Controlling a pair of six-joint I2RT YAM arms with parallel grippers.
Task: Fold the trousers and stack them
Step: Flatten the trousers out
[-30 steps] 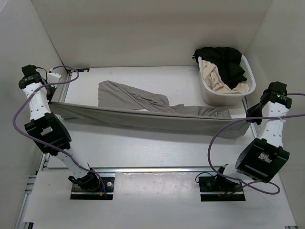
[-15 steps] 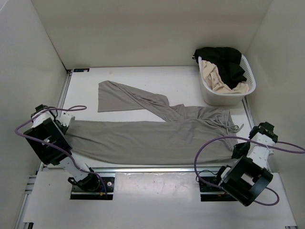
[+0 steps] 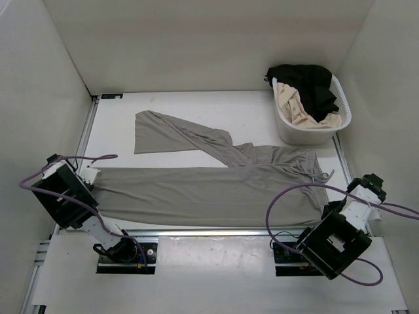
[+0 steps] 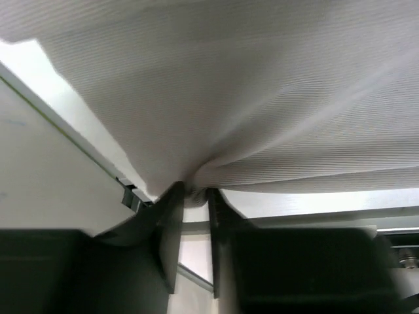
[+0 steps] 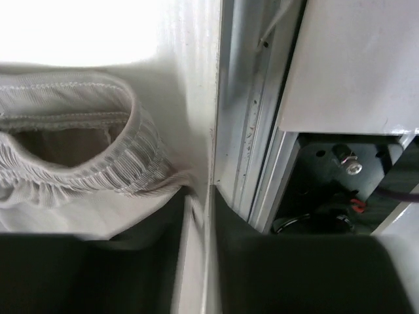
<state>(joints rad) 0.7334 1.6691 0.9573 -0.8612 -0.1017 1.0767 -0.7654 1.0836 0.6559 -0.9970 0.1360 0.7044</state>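
Observation:
The grey trousers (image 3: 209, 190) lie spread across the near half of the table. One leg runs from left to right, and the other leg (image 3: 177, 134) angles off to the far left. My left gripper (image 3: 89, 175) is low at the leg's left end. In the left wrist view its jaws (image 4: 195, 193) stand narrowly apart with a bunch of the fabric (image 4: 249, 98) pinched at the tips. My right gripper (image 3: 327, 207) is at the waistband end. In the right wrist view the ribbed waistband (image 5: 98, 163) lies curled at the upper left, above its jaws (image 5: 198, 196).
A white basket (image 3: 308, 134) stands at the back right, holding a black garment (image 3: 308, 82) and a beige garment (image 3: 294, 108). White walls close in the table on three sides. A metal rail (image 5: 245, 118) runs along the table's right edge, close to my right gripper.
A second ago both arms held the trousers stretched taut above the table. They have since swung down and toward the near edge, and the cloth now lies flat.

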